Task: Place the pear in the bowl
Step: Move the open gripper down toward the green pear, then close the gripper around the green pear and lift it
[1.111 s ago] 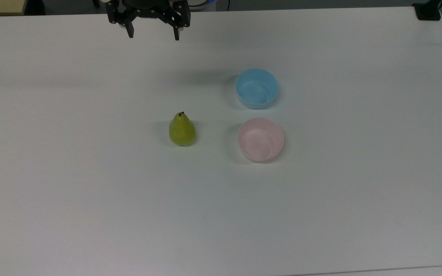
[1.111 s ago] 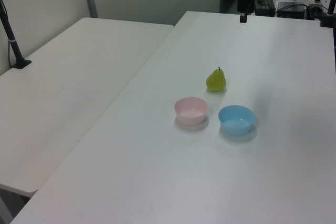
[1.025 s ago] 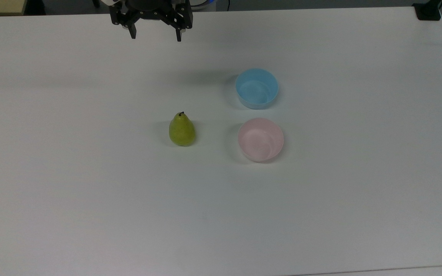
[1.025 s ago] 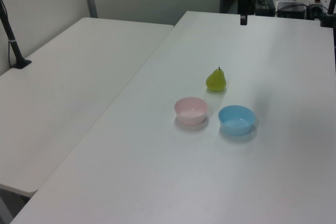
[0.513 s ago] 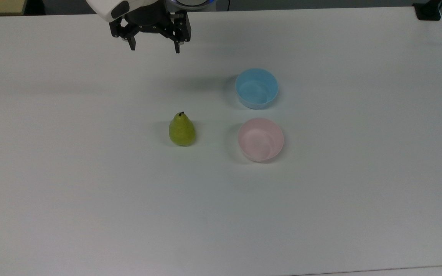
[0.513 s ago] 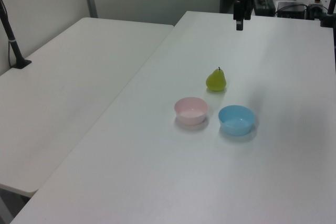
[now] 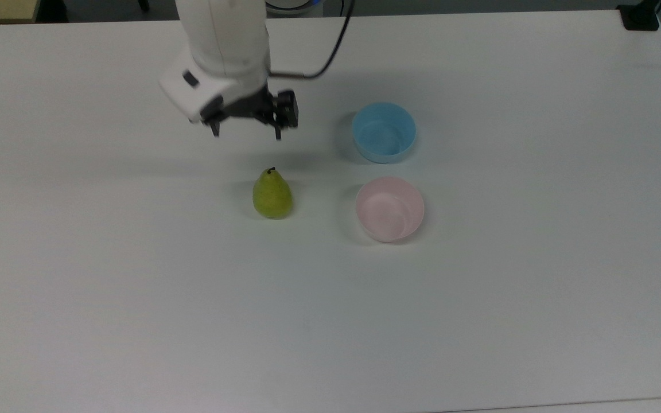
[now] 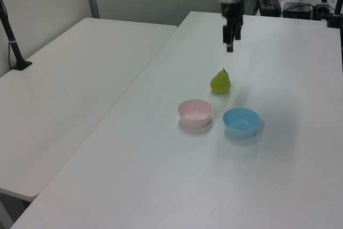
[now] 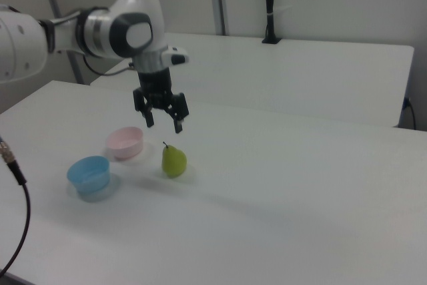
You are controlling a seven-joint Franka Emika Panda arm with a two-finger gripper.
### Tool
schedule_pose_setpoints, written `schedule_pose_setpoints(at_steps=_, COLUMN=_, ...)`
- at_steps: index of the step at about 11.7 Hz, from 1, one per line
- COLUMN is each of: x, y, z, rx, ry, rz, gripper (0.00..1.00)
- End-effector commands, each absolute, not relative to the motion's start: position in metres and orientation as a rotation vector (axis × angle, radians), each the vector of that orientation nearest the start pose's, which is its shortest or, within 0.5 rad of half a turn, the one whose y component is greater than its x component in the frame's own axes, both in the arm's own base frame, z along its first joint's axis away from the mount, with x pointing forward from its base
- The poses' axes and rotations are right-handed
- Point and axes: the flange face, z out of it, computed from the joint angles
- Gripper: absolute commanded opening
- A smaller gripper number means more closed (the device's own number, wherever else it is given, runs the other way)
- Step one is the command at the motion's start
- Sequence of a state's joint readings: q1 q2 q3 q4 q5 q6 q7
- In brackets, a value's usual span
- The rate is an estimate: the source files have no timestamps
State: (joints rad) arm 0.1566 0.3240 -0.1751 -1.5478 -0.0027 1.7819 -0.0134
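So the gripper (image 7: 247, 136) is hanging in the air with its two fingers spread wide and nothing between them. You can see the gap best in the right view (image 9: 164, 124). It points straight down, which I'd guess is so it can drop over the fruit from above and close on the sides.

The pear (image 7: 272, 194) stands upright on the white table (image 7: 135, 298), stem up, untouched. In the top view it sits just below and slightly to the right of the gripper. In the right view the fingers hang above it and a bit to the right view's left, so not lined up yet.

The pink bowl (image 7: 389, 208) is off to the top view's right of the pear, apart from it and holding nothing. The light blue bowl (image 7: 384, 132) sits just beyond the pink one, also holding nothing. Easy short carry once the grab happens.

Compared with a second ago: the gripper was way up at the far table edge, and now it has travelled most of the way toward the pear, with the white arm (image 7: 224, 40) now stretching into the top view. Pear and both bowls haven't budged.
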Motion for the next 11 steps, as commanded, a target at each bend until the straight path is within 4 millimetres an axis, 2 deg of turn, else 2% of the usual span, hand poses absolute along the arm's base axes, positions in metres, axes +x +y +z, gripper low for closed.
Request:
schedule_pose_setpoints(at_steps=1, x=0.673, y=0.025, z=0.392, rx=-3.224, ry=-0.088, rz=0.194, gripper=1.00)
schedule_pose_setpoints(at_steps=2, x=0.678, y=0.032, z=0.377, rx=-3.233, ry=-0.114, rz=0.186, gripper=1.00)
schedule_pose_setpoints(at_steps=3, x=0.681, y=0.033, z=0.370, rx=-3.234, ry=-0.149, rz=0.160, gripper=1.00)
schedule_pose_setpoints(at_steps=5, x=0.683, y=0.030, z=0.357, rx=-3.233, ry=-0.202, rz=0.162, gripper=0.93)
schedule_pose_setpoints(at_steps=7, x=0.683, y=0.032, z=0.354, rx=-3.235, ry=-0.205, rz=0.172, gripper=0.77)
schedule_pose_setpoints(at_steps=9, x=0.683, y=0.034, z=0.348, rx=-3.235, ry=-0.208, rz=0.184, gripper=0.19)
schedule_pose_setpoints(at_steps=11, x=0.683, y=0.035, z=0.352, rx=-3.235, ry=-0.200, rz=0.176, gripper=0.08)
